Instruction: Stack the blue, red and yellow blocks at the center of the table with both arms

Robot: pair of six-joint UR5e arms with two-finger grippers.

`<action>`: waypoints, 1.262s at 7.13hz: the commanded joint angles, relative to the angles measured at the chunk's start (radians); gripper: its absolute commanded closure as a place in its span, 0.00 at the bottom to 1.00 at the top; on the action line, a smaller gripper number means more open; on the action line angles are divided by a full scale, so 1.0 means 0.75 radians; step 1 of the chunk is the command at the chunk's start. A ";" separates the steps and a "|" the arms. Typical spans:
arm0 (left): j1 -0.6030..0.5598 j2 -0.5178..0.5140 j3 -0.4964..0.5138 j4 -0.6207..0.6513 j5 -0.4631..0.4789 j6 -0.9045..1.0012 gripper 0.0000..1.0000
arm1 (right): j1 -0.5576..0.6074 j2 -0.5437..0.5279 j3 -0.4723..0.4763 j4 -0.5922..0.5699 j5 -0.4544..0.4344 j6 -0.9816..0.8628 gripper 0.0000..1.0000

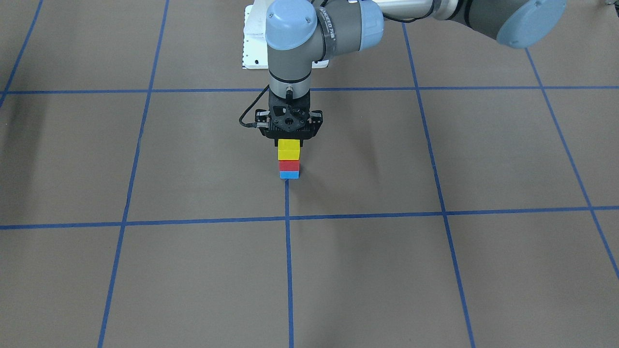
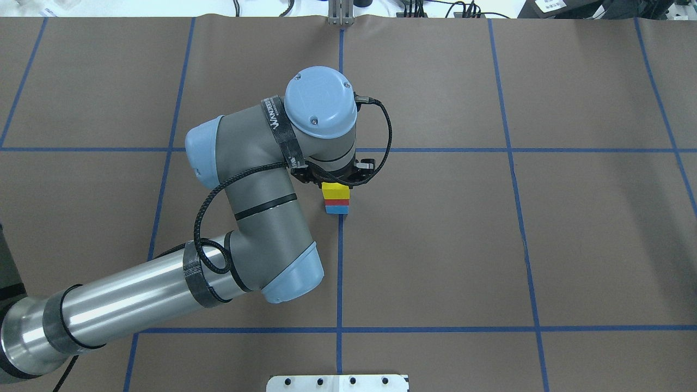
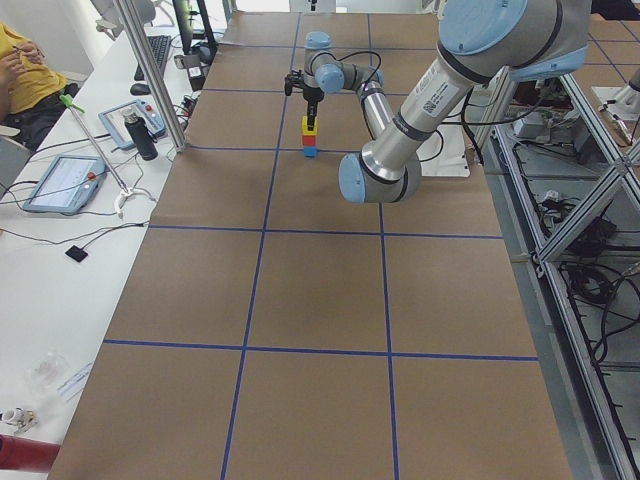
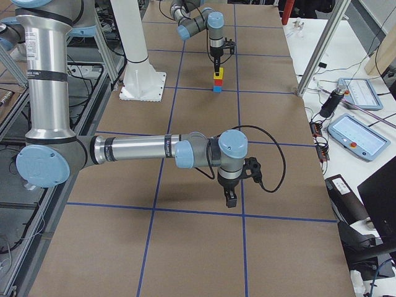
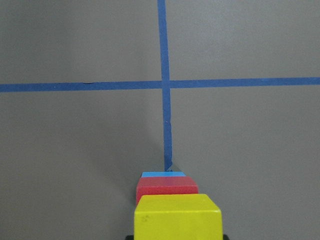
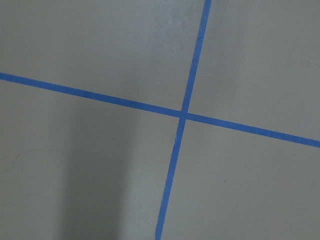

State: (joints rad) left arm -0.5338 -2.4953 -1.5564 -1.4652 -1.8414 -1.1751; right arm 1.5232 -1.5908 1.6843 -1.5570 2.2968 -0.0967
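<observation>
Three plain square-edged blocks, one per colour, standing as single stack on brown paper-covered table [image 1: 435,270], sitting on central blue tape line [image 1: 288,251]: blue block [image 1: 289,175] lying lowest, red block [image 1: 289,166] resting on it, yellow block [image 1: 288,151] topping (looming largest in left wrist view). Two arms showing: left gripper [image 1: 289,143] pointing straight down, fingers clamping yellow block; right gripper [image 4: 230,198] hanging low, well apart from stack, fingers wide open

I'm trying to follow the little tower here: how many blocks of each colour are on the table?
yellow block: 1
red block: 1
blue block: 1
Total: 3 blocks
</observation>
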 commanded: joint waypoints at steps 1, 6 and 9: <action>0.000 0.005 -0.003 -0.002 0.019 0.000 0.26 | 0.000 0.000 -0.002 0.000 -0.001 0.000 0.01; -0.059 0.091 -0.312 0.193 0.005 0.236 0.00 | 0.000 -0.004 -0.002 0.000 -0.003 -0.006 0.01; -0.395 0.568 -0.789 0.354 -0.235 0.769 0.00 | 0.053 -0.049 -0.002 0.000 -0.003 -0.010 0.01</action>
State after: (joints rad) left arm -0.7073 -2.2282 -2.0365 -1.2184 -1.9222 -0.7803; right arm 1.5423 -1.6141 1.6827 -1.5570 2.2949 -0.1019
